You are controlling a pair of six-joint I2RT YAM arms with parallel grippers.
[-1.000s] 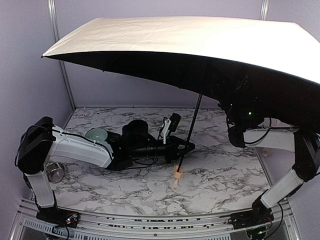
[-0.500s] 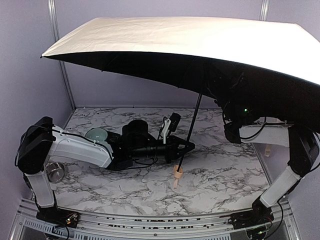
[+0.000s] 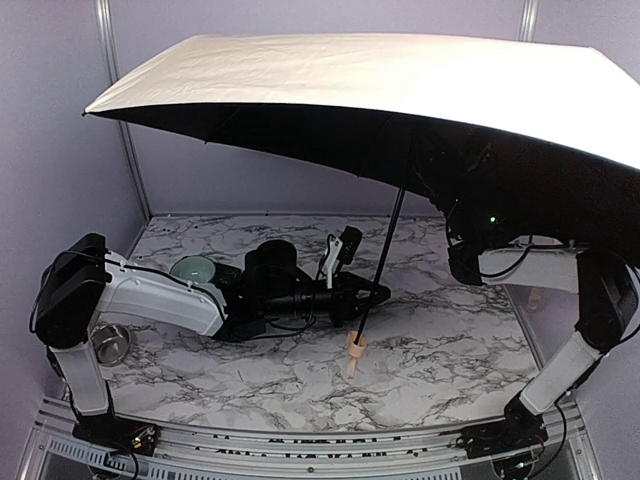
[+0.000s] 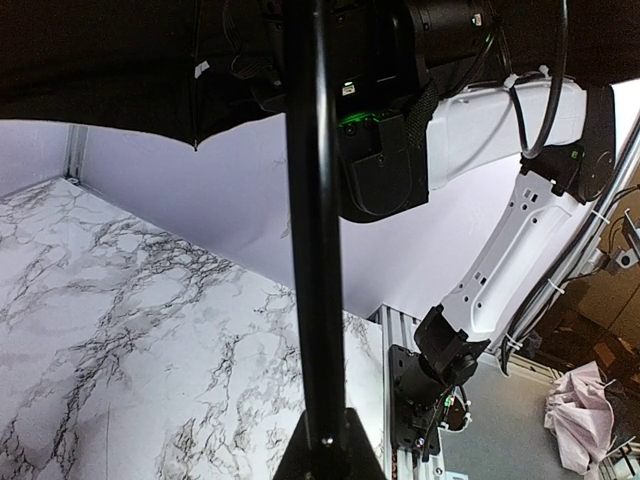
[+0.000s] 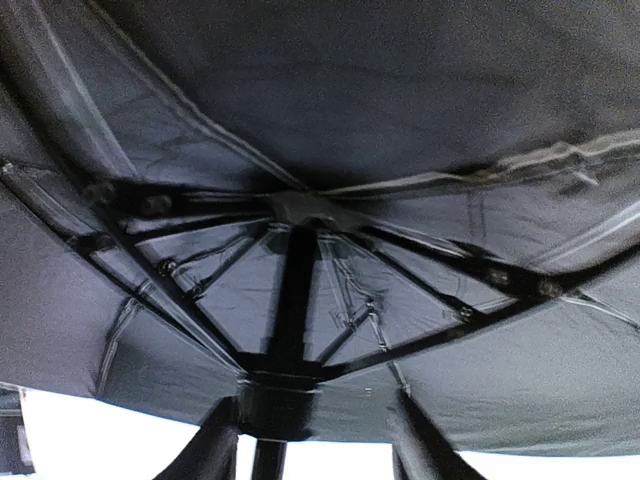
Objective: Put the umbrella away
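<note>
The umbrella (image 3: 380, 80) is fully open, cream outside and black inside, tilted over the whole table. Its thin black shaft (image 3: 385, 250) slants down to the tan handle (image 3: 354, 352) just above the marble. My left gripper (image 3: 362, 300) is shut on the shaft just above the handle; in the left wrist view the shaft (image 4: 318, 250) runs up out of the jaws. My right gripper (image 5: 315, 445) is up under the canopy, hidden in the top view. Its fingers (image 5: 210, 440) stand apart on either side of the black runner (image 5: 275, 400) beneath the ribs.
A teal bowl (image 3: 192, 268) sits behind my left arm and a metal cup (image 3: 110, 342) stands at the table's left edge. A small tan object (image 3: 535, 297) lies at the right edge. The canopy covers most of the space above the table.
My right arm has moved a little left and up under the canopy. The left gripper, shaft and handle have not moved.
</note>
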